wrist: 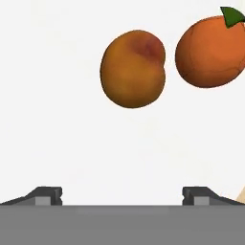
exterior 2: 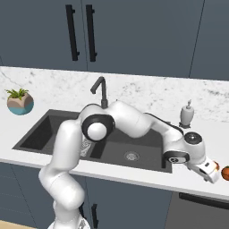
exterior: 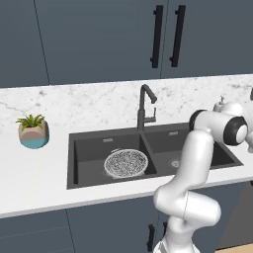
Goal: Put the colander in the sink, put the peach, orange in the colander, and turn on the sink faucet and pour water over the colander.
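Note:
On the white counter [wrist: 72, 143] ahead of my open gripper [wrist: 122, 196] lies the peach [wrist: 133, 69], golden-brown with a red blush and a cleft. It sits beyond the fingertips [wrist: 45, 194], not between them. Beside it to the right is the orange [wrist: 210, 45], bright orange with a green leaf. Seen from the right base, my gripper [exterior 2: 209, 172] reaches far right of the sink [exterior 2: 147, 159], close to the orange [exterior 2: 216, 166] and the peach [exterior 2: 226, 173]. The white mesh colander [exterior: 126, 163] rests in the left basin of the sink [exterior: 89, 148]. The black faucet [exterior: 143, 106] stands behind the divider, no water running.
A white soap dispenser [exterior 2: 187, 114] stands behind the sink's right end. A small potted plant [exterior: 33, 131] sits on the counter to the left. My arm stretches over the right basin. The counter's front edge lies close to the fruit. Dark cabinets hang above.

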